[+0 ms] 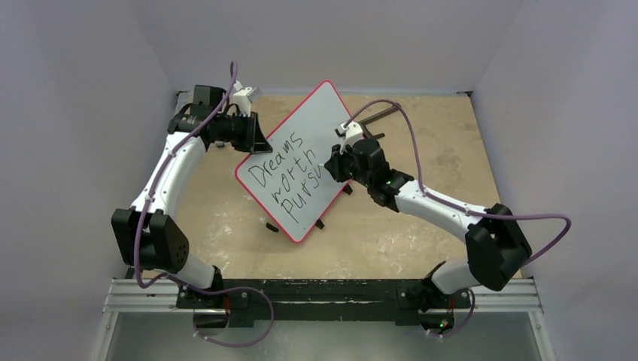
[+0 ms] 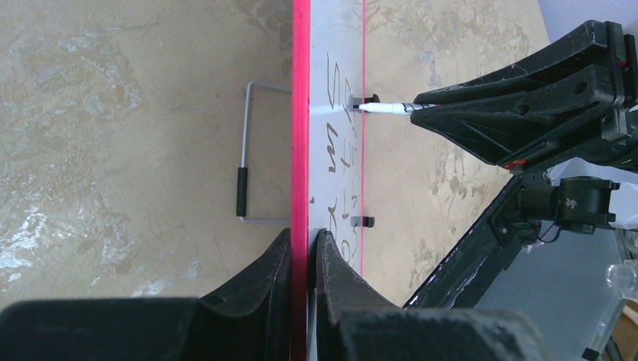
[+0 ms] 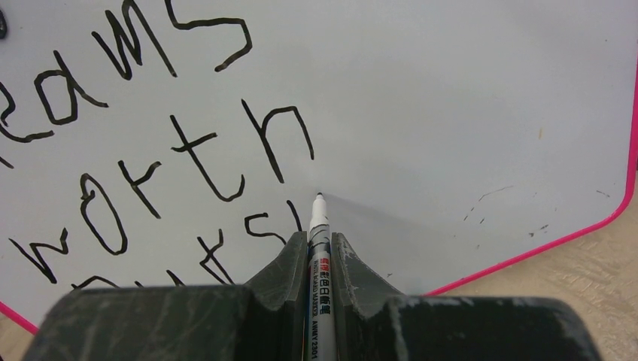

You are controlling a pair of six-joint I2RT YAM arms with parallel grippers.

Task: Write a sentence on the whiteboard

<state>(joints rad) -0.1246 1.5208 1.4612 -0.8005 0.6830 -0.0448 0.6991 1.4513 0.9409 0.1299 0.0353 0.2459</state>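
The whiteboard [image 1: 316,124], white with a red rim, is propped up tilted at mid-table. My left gripper [image 1: 254,141] is shut on its left rim, and the left wrist view shows both fingers pinching the red edge [image 2: 301,150]. The sentence [image 1: 290,174] reads about "Dreams worth pursu" in three black lines. My right gripper [image 1: 340,162] is shut on a white marker [image 3: 319,226]. The marker's black tip sits at the board face [image 3: 451,113], just right of the last stroke of the third line [image 3: 263,226]. The marker tip [image 2: 376,107] meets the board edge-on in the left wrist view.
A grey wire stand [image 2: 244,158] juts out behind the board, and small black clips [image 2: 365,221] sit on its lower edge. The tan tabletop [image 1: 421,233] is walled in on three sides. A metal rail [image 1: 323,295] carries both arm bases at the near edge.
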